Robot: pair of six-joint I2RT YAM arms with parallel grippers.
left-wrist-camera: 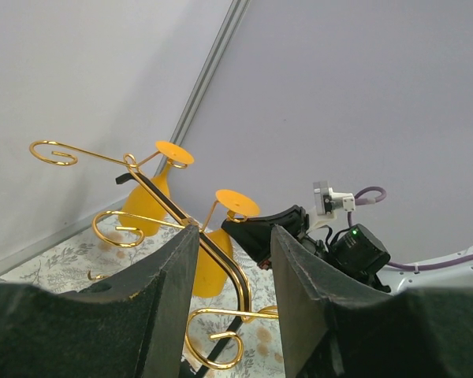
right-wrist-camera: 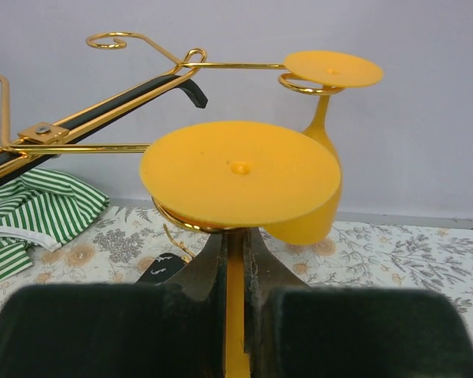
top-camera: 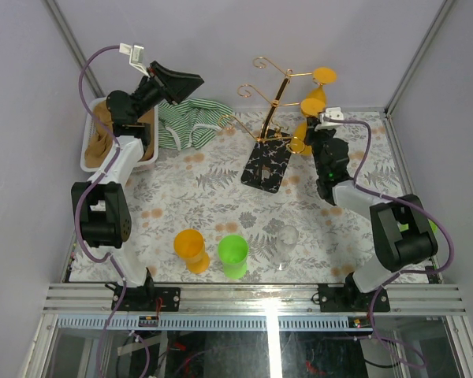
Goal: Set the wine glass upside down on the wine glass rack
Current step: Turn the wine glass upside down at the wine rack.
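The gold wire wine glass rack (top-camera: 274, 106) stands on its black floral base (top-camera: 268, 167) at the back middle. My right gripper (top-camera: 311, 142) is shut on the stem of an upside-down orange wine glass (top-camera: 299, 132). In the right wrist view the gripper (right-wrist-camera: 236, 244) pinches the stem, and the glass's foot (right-wrist-camera: 240, 173) sits over a gold hook ring. A second orange glass (right-wrist-camera: 331, 71) hangs on a higher hook. My left gripper (top-camera: 191, 81) is open, empty and raised at the back left. Its wrist view shows the rack (left-wrist-camera: 221, 260) and the held glass (left-wrist-camera: 236, 203).
An orange cup (top-camera: 191, 248), a green cup (top-camera: 233, 253) and a clear glass (top-camera: 288, 236) stand near the front edge. A green-striped cloth (top-camera: 185, 122) lies at the back left next to a white bin (top-camera: 91, 150). Grey walls close in the back and sides.
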